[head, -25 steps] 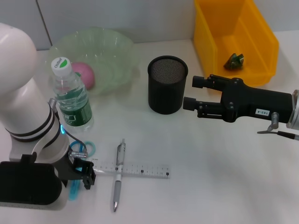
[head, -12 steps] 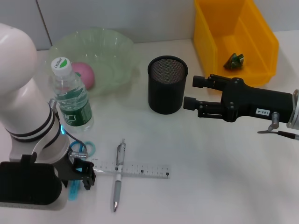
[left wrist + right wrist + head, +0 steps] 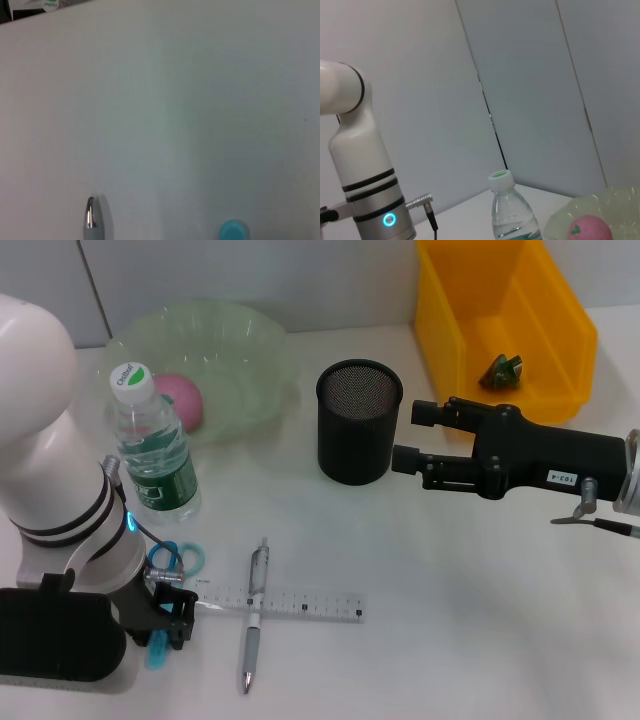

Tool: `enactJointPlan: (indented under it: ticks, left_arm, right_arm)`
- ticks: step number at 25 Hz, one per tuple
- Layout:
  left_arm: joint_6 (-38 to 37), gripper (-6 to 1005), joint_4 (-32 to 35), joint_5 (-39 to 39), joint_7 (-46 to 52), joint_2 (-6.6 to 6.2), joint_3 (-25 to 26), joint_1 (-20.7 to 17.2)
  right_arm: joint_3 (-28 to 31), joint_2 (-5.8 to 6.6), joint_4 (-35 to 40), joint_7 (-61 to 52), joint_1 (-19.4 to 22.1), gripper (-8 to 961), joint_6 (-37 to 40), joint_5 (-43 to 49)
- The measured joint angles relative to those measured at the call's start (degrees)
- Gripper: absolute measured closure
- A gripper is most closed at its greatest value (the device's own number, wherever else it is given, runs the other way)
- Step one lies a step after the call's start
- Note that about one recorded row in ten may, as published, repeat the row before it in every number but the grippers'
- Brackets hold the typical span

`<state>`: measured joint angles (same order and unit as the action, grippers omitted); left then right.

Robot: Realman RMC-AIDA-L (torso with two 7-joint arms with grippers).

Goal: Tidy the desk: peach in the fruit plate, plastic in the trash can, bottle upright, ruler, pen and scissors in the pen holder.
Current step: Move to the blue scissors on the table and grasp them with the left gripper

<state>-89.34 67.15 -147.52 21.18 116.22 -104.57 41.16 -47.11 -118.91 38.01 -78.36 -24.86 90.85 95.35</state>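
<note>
The pink peach (image 3: pixel 181 400) lies in the green fruit plate (image 3: pixel 240 340); it also shows in the right wrist view as the peach (image 3: pixel 589 228). Beside the plate the bottle (image 3: pixel 150 445) stands upright. The clear ruler (image 3: pixel 300 603) lies flat, with the pen (image 3: pixel 254 615) across it. Blue scissors (image 3: pixel 180 558) lie partly under my left gripper (image 3: pixel 168 615), which is low over them. The left wrist view catches only the pen tip (image 3: pixel 90 220), a blue scissors tip (image 3: pixel 232 231) and the bottle cap. My right gripper (image 3: pixel 412 438) hovers open and empty beside the black mesh pen holder (image 3: pixel 358 420). Green plastic (image 3: pixel 501 370) sits in the yellow trash can (image 3: pixel 560 330).
The left arm's white body (image 3: pixel 50 490) fills the near left corner and hides the table there. The right arm (image 3: pixel 560 465) stretches in from the right, in front of the trash can. Bare white table lies between the pen holder and the ruler.
My left gripper has closed a little more over the scissors. The right arm and all the objects stay where they were.
</note>
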Motion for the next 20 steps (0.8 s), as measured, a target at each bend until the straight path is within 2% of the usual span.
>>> enactJointPlan:
  ticks: [11, 15, 20]
  left_arm:
    - [0.92, 766, -0.17, 0.77, -0.72, 0.13, 0.06, 0.02]
    - [1.25, 770, 0.57, 0.75, -0.44, 0.15, 0.34, -0.26]
    - [1.74, 769, 5.03, 0.25, 1.94, 0.6, 2.77, -2.57]
  right_arm:
    - [0.48, 0.0, 0.31, -0.23, 0.3, 128, 0.61, -0.05]
    - [0.58, 0.0, 0.31, -0.27, 0.33, 128, 0.68, -0.07]
    - [0.74, 0.0, 0.32, -0.3, 0.29, 129, 0.73, -0.14]
